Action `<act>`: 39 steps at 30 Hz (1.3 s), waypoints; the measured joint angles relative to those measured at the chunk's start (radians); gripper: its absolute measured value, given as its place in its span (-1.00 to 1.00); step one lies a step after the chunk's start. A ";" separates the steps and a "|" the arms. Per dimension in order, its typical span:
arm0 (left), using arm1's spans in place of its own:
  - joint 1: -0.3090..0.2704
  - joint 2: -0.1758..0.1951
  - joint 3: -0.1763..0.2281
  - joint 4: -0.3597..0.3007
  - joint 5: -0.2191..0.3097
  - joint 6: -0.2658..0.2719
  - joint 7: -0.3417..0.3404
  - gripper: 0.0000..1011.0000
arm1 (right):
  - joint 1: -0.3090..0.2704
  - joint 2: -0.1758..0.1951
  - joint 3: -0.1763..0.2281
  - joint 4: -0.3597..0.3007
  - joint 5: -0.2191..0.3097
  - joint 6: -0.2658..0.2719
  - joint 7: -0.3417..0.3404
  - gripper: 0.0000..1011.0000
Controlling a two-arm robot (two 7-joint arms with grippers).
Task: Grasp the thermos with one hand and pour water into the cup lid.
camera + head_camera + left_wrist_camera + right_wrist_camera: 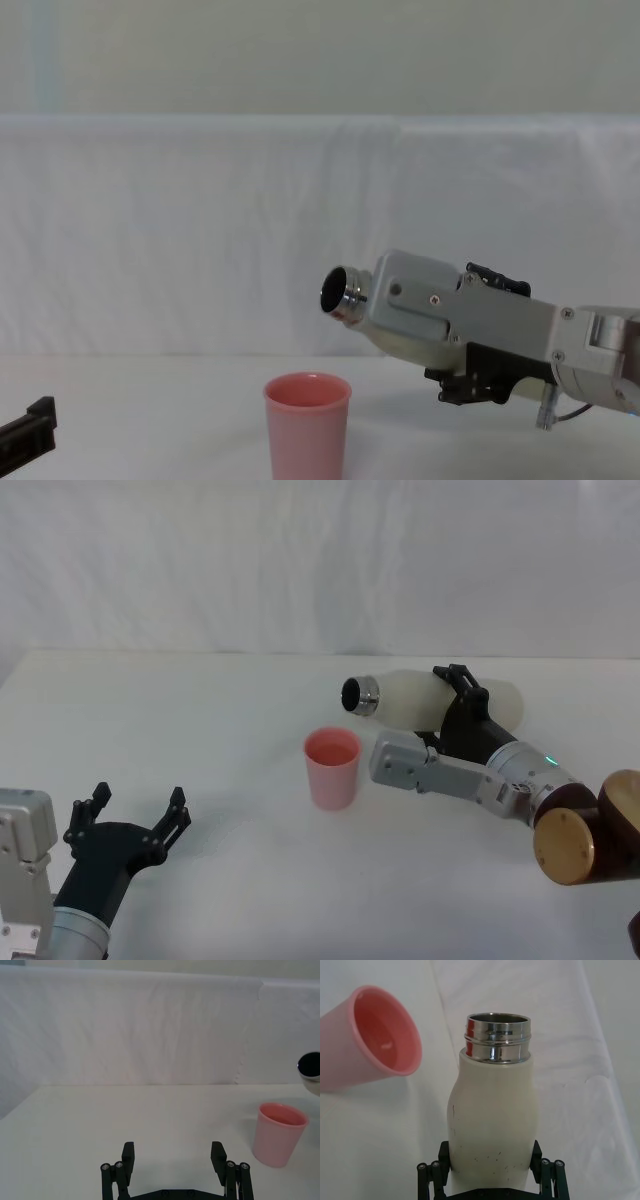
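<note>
The cream-white thermos [410,698] is tipped almost flat above the table, with my right gripper [452,706] shut around its body. Its open steel neck [344,291] points left and hangs just above and to the right of the cup lid's rim. The cup lid [332,768] is a small pink tumbler standing upright on the white table. In the right wrist view the thermos [492,1110] runs out from between the fingers [541,1162], and the cup lid [370,1045] lies to the left of its mouth. No stream of water shows. My left gripper [130,825] rests open near the front left.
A white cloth covers the table [200,710] and the wall behind it. In the left wrist view the cup lid [278,1134] stands far off to one side of the left gripper [173,1156], with bare table between them.
</note>
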 joint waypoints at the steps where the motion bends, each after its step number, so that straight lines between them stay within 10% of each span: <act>1: 0.000 0.000 0.000 0.000 0.000 0.000 0.000 0.98 | 0.003 0.002 -0.004 0.003 -0.007 -0.001 0.001 0.88; 39: 0.000 0.000 0.000 0.000 0.000 0.000 0.000 0.98 | 0.035 0.033 -0.070 0.026 -0.121 0.001 -0.004 0.88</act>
